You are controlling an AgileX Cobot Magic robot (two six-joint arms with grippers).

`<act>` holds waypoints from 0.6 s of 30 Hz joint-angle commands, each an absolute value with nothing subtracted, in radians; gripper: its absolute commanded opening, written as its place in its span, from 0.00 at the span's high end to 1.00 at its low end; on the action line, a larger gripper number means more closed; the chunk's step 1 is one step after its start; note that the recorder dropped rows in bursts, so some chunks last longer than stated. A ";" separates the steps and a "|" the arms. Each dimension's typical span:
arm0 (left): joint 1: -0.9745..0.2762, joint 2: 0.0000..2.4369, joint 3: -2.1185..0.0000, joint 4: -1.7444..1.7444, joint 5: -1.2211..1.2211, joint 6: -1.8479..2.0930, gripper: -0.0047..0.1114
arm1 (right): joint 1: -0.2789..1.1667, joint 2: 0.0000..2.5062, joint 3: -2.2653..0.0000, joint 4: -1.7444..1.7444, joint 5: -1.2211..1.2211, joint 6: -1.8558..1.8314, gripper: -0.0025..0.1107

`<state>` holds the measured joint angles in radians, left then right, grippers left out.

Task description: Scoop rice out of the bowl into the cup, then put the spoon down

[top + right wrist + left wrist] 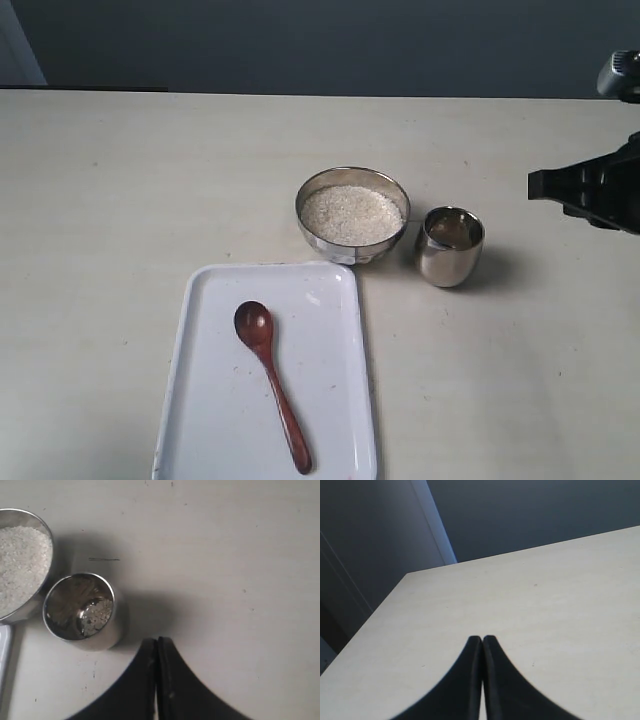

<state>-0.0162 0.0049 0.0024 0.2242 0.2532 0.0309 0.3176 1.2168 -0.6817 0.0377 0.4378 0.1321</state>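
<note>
High exterior and close right-wrist views, both onto the cup (450, 245)

prob lab/test setup: bare beige table (100, 200), plain dark wall (300, 40) behind.

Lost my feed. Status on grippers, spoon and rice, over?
Left gripper shut, empty. Right gripper shut, empty, apart from the cup. Spoon lies on the tray; rice in the bowl. Nothing blocking the spoon.
</note>
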 commanded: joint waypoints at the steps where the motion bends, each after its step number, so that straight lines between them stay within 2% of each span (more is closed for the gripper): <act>1: -0.023 0.000 0.000 0.224 0.242 0.026 0.96 | 0.311 1.208 -0.675 0.039 0.405 0.132 0.99; 10: -0.023 0.000 0.000 0.224 0.242 0.026 0.96 | 0.311 1.195 -0.675 -0.137 0.386 0.105 0.99; 14: -0.023 0.000 0.000 0.226 0.242 0.026 0.96 | 0.304 1.103 -0.675 -0.185 0.386 0.099 0.99; 18: -0.023 0.000 0.000 0.226 0.242 0.026 0.96 | 0.210 0.943 -0.640 -0.167 0.312 0.099 0.99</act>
